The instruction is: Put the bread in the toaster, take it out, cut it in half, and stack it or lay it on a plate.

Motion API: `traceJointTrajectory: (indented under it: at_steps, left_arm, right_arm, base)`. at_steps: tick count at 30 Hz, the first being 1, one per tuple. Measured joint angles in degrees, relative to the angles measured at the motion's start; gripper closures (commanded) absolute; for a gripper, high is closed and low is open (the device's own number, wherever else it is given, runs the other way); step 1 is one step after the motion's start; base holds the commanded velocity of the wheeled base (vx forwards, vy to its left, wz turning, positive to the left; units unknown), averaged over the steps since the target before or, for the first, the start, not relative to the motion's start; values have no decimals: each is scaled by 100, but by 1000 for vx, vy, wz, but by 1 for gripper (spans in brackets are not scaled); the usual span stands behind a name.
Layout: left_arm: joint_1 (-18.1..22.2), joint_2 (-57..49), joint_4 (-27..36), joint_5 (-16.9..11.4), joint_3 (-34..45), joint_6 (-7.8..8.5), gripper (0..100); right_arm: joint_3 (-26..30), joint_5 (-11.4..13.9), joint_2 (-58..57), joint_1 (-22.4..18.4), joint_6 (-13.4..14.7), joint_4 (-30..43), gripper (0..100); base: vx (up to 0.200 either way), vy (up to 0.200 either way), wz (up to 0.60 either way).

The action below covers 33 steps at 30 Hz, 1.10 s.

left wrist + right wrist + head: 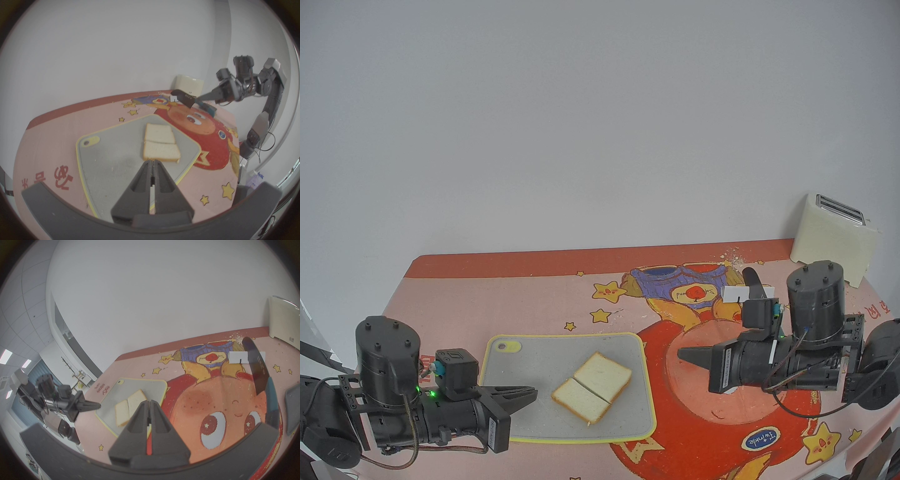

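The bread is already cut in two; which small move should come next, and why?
Probably open the left pincer, now shut by the grey yellow-rimmed cutting board: the two white bread halves lie flat there, unstacked, nearest this pincer.

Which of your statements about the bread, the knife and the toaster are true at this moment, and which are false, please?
1. The bread lies cut in two halves on the cutting board. True.
2. The right gripper holds the knife. False: the knife lies on the table, and the gripper is shut on nothing.
3. A slice sticks up out of the toaster. False: its slots show no bread.
4. The toaster stands at the table's far right corner. True.
5. The left gripper is shut. True.
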Motion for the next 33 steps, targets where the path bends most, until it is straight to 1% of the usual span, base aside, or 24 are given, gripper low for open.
traceJointTrajectory:
  at_steps: [2, 6, 9, 12, 17, 23, 33]
  left_arm:
    - [0, -20, 9, -156, -5, 0, 100]
    - [6, 151, 13, -266, -2, 7, 100]
    - [11, 352, 11, -284, 0, 10, 100]
    - [9, 652, -16, -288, -33, 7, 100]
    - [5, 1017, -40, -295, -99, 7, 100]
    - [5, 1215, -41, -295, -112, 10, 100]
    - [5, 1482, -41, -295, -239, 2, 100]
  right_arm:
    - [-43, -2, 172, 52, -33, -11, 100]
    - [-130, -2, 456, 229, -76, -38, 100]
    - [-200, -5, 562, 290, -90, -43, 100]
    - [-382, -13, 742, 321, -95, -43, 100]
    - [-717, -22, 1007, 301, -101, -38, 100]
    - [-1026, -66, 1331, 263, -111, -35, 100]
    - [-1129, -101, 1676, 218, -108, -44, 100]
  base:
    - [0, 0, 0]
    - [0, 0, 0]
    - [0, 0, 0]
    - [0, 0, 0]
    - [0, 0, 0]
    - [0, 0, 0]
    - [0, 0, 0]
